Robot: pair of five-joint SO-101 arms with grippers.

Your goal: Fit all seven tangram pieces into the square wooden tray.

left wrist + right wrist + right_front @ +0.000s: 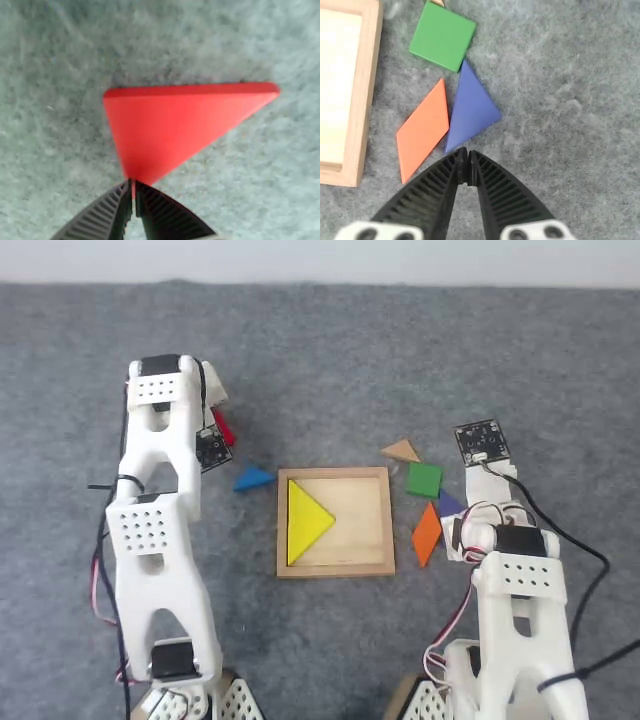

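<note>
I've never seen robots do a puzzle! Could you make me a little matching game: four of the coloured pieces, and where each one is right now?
Pieces
1. yellow triangle
2. red triangle
3. green square
4. light blue triangle

Places
a. on the grey mat, on the right arm's side of the wooden tray
b. inside the wooden tray
c. pinched at one corner by the left gripper
d. on the grey mat, between the wooden tray and the left arm

Pairs: 1-b, 2-c, 3-a, 4-d
</note>
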